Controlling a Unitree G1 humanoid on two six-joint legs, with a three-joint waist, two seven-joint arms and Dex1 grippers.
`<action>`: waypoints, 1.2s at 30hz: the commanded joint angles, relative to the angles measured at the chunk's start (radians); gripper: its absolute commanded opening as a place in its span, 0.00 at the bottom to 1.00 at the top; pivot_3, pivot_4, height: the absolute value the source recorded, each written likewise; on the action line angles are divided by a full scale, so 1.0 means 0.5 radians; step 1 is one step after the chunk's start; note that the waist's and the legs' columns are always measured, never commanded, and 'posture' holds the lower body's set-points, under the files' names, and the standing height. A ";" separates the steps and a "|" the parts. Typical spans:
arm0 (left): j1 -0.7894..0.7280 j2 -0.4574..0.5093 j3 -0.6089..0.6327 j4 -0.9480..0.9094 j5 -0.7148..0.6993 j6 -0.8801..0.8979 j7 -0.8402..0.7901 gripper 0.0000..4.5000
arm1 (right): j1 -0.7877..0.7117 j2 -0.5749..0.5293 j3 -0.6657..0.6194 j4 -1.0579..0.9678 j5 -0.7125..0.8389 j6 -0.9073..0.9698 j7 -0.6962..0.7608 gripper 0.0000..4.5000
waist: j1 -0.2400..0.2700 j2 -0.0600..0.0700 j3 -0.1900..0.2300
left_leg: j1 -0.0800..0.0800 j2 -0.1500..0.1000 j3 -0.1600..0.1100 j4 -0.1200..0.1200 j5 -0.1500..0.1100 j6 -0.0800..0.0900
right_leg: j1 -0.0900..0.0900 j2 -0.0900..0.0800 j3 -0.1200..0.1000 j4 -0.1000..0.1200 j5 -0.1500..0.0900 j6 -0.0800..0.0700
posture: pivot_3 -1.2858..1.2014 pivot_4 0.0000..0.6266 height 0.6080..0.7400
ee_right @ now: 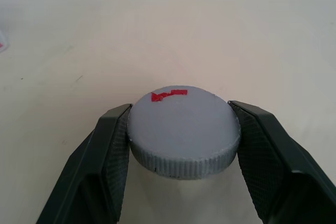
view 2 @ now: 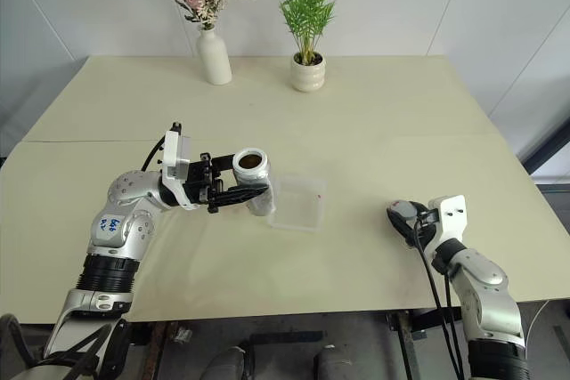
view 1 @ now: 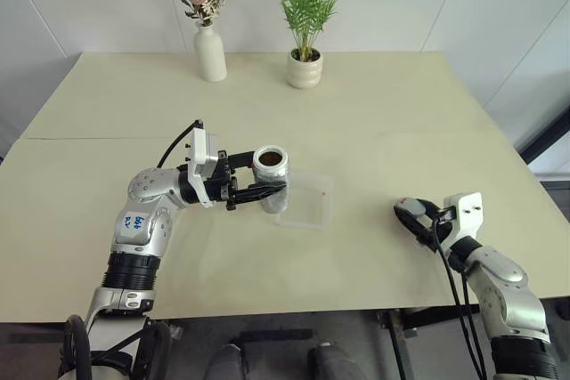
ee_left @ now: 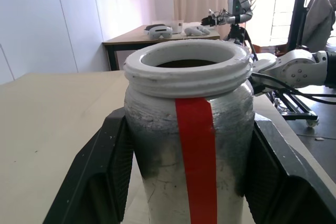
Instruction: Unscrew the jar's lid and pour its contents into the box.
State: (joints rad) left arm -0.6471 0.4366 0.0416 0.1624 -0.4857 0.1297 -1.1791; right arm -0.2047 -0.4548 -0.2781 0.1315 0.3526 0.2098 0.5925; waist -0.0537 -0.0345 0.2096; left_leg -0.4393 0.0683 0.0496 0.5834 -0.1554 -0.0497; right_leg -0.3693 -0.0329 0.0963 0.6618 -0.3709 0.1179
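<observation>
Over on your left, the left tool (view 1: pixel 258 191) is clamped on the jar (view 1: pixel 271 177), one black finger (ee_left: pixel 100 177) on each side of its body, holding it upright above the desk (view 1: pixel 374 131), mouth open. You've got a stiff, frosted cylinder with a red strip and a threaded white rim; it looks light, so that mid-body grip should do, but the wall is smooth, so tip it slowly. The brown contents (view 1: pixel 270 160) sit low inside and look loose and tiny; they'll probably scatter. Just beside the jar, the box (view 1: pixel 307 200) lies flat: thin clear plastic, low walls, likely to slide if nudged. Out right, the right tool (ee_right: pixel 181 153) pinches the lid (ee_right: pixel 184 129) by its ribbed edge, low over the desk — a rigid grey disc.
</observation>
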 commanded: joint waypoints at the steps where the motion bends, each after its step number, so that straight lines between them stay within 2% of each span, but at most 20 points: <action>1: -0.001 -0.012 0.048 -0.060 -0.049 -0.030 0.016 0.54 | -0.020 -0.016 -0.020 -0.005 0.002 -0.031 -0.015 0.56 | 0.000 0.000 0.000 | 0.000 0.000 0.000 0.000 0.000 0.000 | 0.000 0.000 0.000 0.000 0.000 0.000 | 0.52 0.24 1.00; 2: 0.000 -0.012 0.048 -0.061 -0.050 -0.030 0.017 0.54 | -0.020 -0.020 -0.022 -0.012 0.025 0.001 -0.004 0.72 | -0.001 0.000 0.000 | 0.000 0.000 0.000 0.000 0.000 0.000 | 0.000 0.000 0.000 0.000 0.000 0.000 | 0.52 0.24 1.00; 6: -0.001 -0.009 0.053 -0.057 -0.048 -0.035 0.025 0.54 | 0.004 -0.073 -0.038 -0.095 0.061 0.066 0.041 0.99 | -0.001 0.000 0.000 | 0.000 0.000 0.000 0.001 0.000 0.000 | 0.000 0.000 0.000 0.001 0.000 0.000 | 0.52 0.24 1.00; 13: 0.026 0.017 0.070 -0.061 -0.025 -0.065 0.030 0.54 | 0.095 -0.318 -0.067 -0.484 0.250 0.324 0.256 1.00 | -0.002 0.000 0.000 | 0.000 0.000 0.001 0.000 0.000 0.000 | 0.000 0.000 0.001 0.000 0.000 0.000 | 0.52 0.24 1.00; 16: 0.020 0.038 0.074 -0.025 0.035 -0.117 0.057 0.54 | 0.011 -0.493 -0.047 -0.675 0.376 0.501 0.386 1.00 | -0.003 0.000 0.000 | 0.000 0.000 0.001 0.001 0.000 0.000 | 0.000 0.000 0.001 0.001 0.000 0.000 | 0.52 0.24 1.00; 20: -0.038 0.049 0.068 0.082 0.137 -0.235 0.125 0.54 | -0.215 -0.694 0.123 -0.833 0.471 0.642 0.635 1.00 | -0.008 0.000 0.000 | 0.001 0.000 0.001 0.003 -0.001 0.001 | 0.000 0.000 0.002 0.001 0.002 0.001 | 0.52 0.24 1.00; 27: -0.174 0.081 0.041 0.280 0.266 -0.376 0.159 0.54 | -0.475 -0.848 0.261 -0.875 0.558 0.787 0.891 1.00 | 0.012 0.000 0.000 | -0.008 0.000 0.001 0.005 -0.003 0.004 | -0.005 0.000 0.002 -0.003 0.002 0.001 | 0.52 0.24 1.00; 36: -0.372 0.112 0.037 0.528 0.397 -0.517 0.191 0.54 | -0.396 -0.956 0.140 -0.917 0.599 0.832 0.940 1.00 | 0.044 0.000 0.000 | -0.010 0.001 0.005 0.009 -0.006 0.005 | -0.008 0.000 0.003 -0.003 0.001 0.002 | 0.52 0.24 1.00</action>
State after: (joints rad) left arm -0.7889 0.4780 0.0518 0.4155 -0.3030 -0.0972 -1.0992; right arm -0.4092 -0.9094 -0.1513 -0.2794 0.6220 0.6210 1.0577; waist -0.0319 -0.0345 0.2097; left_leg -0.4443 0.0689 0.0521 0.5882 -0.1584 -0.0470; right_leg -0.3732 -0.0329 0.0980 0.6602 -0.3704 0.1190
